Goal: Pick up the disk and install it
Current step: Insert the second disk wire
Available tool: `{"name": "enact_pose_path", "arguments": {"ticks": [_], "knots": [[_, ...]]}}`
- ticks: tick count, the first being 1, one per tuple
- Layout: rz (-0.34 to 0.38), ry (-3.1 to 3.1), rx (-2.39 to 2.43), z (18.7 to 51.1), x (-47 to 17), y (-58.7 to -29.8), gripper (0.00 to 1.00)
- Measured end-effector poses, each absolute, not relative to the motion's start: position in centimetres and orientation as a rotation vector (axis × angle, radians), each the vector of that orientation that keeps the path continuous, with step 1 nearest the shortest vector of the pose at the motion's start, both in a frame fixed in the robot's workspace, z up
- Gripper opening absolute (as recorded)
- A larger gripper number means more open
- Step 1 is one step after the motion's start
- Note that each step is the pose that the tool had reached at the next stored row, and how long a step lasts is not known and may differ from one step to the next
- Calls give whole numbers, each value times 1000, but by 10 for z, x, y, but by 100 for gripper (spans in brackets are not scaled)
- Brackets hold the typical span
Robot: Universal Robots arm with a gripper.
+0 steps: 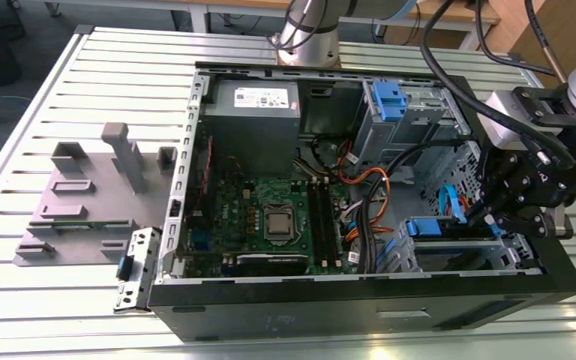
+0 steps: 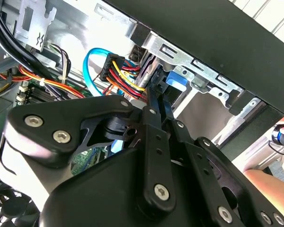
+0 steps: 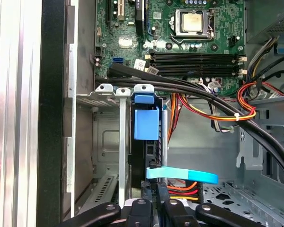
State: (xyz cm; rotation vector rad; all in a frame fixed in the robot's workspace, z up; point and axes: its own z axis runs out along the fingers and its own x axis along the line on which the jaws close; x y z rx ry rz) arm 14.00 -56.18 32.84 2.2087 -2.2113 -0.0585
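Silver slatted metal table carries the open computer case.

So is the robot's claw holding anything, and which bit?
Cannot be told. The gripper sits at the rear end of the disk, standing in its bay, but a grip isn't clear.

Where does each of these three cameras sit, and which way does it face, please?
Exterior view: off the arm, above, looking down into the open computer case; arm and claw at its right.
First wrist view: on the arm, facing past the claw at the disk in its bay and the motherboard.
Second wrist view: behind the claw's linkage, facing the bay; a hand shows.
Both wrist views share the blue tab.
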Motion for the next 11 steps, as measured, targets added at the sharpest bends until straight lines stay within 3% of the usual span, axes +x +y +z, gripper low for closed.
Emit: {"name": "enact_pose_path", "arguments": {"ticks": [5,8,11], "knots": [[-59,-2211,2209,328,140,-562,17],[-58,-2211,2208,328,140,-562,30],[-57,-2211,2208,330,140,-562,30]]}}
